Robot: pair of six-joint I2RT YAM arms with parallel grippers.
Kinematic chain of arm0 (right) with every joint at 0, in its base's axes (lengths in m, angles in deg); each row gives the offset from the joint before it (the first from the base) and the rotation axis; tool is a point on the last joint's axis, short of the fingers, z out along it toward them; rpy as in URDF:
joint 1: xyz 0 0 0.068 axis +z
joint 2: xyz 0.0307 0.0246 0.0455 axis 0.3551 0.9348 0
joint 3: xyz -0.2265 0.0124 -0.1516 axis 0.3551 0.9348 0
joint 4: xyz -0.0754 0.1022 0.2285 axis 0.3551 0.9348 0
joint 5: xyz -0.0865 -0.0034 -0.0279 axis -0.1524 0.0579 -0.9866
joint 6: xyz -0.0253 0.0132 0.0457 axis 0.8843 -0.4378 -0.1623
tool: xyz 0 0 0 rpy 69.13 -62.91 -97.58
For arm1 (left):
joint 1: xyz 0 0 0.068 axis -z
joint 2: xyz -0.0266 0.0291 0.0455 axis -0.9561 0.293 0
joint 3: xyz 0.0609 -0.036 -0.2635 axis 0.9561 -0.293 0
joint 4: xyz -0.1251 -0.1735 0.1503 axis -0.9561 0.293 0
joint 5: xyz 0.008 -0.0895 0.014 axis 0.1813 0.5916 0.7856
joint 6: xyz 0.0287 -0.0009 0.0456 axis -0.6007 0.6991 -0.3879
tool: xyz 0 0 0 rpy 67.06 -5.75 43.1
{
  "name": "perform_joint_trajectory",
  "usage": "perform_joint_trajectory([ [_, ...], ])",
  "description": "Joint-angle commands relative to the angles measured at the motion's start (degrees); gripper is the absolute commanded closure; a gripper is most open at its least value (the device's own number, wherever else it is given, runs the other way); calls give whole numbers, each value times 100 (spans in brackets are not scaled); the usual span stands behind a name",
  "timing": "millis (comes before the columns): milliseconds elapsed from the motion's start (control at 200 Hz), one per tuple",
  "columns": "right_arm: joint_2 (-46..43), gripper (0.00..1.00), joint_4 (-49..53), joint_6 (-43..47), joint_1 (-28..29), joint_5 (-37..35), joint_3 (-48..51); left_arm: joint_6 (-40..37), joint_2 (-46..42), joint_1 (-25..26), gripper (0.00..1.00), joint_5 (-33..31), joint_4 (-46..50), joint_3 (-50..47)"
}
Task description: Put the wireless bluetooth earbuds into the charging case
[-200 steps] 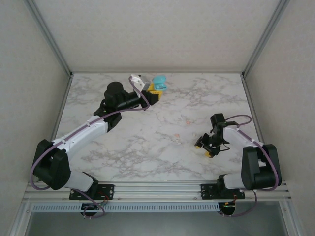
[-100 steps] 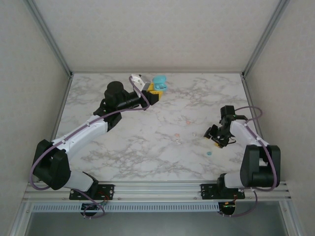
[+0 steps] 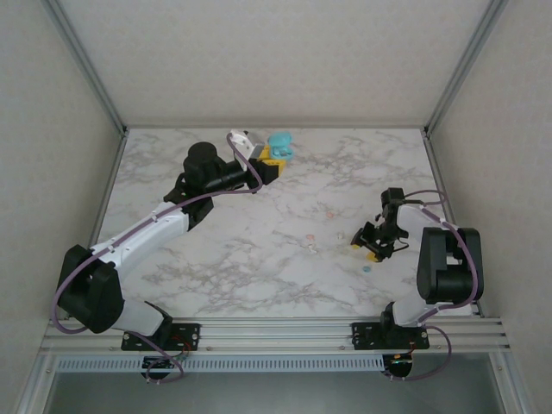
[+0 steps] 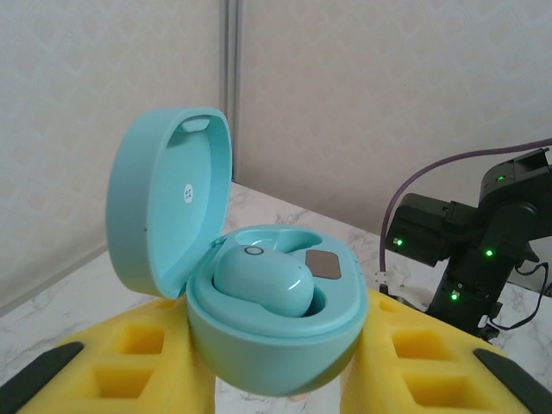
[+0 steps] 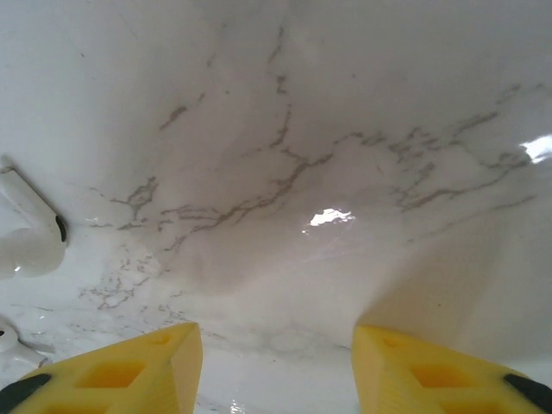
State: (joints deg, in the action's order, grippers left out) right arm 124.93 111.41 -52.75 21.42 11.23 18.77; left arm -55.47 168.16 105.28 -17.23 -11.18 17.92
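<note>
1 teal earbud (image 4: 259, 280) sits seated in the open case (image 4: 276, 345), whose lid stands tipped up on the left in the left wrist view. The left gripper (image 4: 276, 384) is clamped on the case from both sides, its yellow fingers (image 4: 129, 362) pressed against the lower shell. Beyond the case, to the right, the right arm (image 4: 466, 250) shows black with green lights.

From above, the case (image 3: 280, 145) is by the far edge of the table (image 3: 216, 259), with the left gripper (image 3: 271, 160) just on its near side. The case is held lifted off the marble.

Well apart from the case, toward the near right, 5 loose earbuds lie on the marble: 2 pinkish earbuds, 2 white earbuds and 1 pale teal earbud (image 3: 366, 267). The right gripper (image 3: 369, 244) is between them, far from the case. Its jaws stand apart with bare marble in the gap (image 5: 276, 362). The 2 white earbuds lie off to its left, touching neither finger.
</note>
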Motion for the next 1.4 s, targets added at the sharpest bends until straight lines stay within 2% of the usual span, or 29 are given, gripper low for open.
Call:
perform_joint_trajectory([
  [0, -217, 50, 559, 9, -18, -264, 37, -36, -2, 38, 82, 50, -60, 200],
  [330, -624, 50, 776, -151, -14, -91, 307, -35, 48, 38, 82, 72, -80, 183],
  [496, -744, 50, 658, -166, -10, -251, 208, -61, 50, 38, 82, 59, -63, 189],
  [776, -72, 50, 404, -55, -10, -190, -194, -36, 27, 40, 82, 76, -40, 200],
  [946, 56, 50, 355, -218, -10, -303, 61, -85, -38, 42, 82, 15, 17, 157],
  [1397, -551, 51, 610, -740, 71, -444, 661, -106, 33, 38, 83, 66, -9, 165],
])
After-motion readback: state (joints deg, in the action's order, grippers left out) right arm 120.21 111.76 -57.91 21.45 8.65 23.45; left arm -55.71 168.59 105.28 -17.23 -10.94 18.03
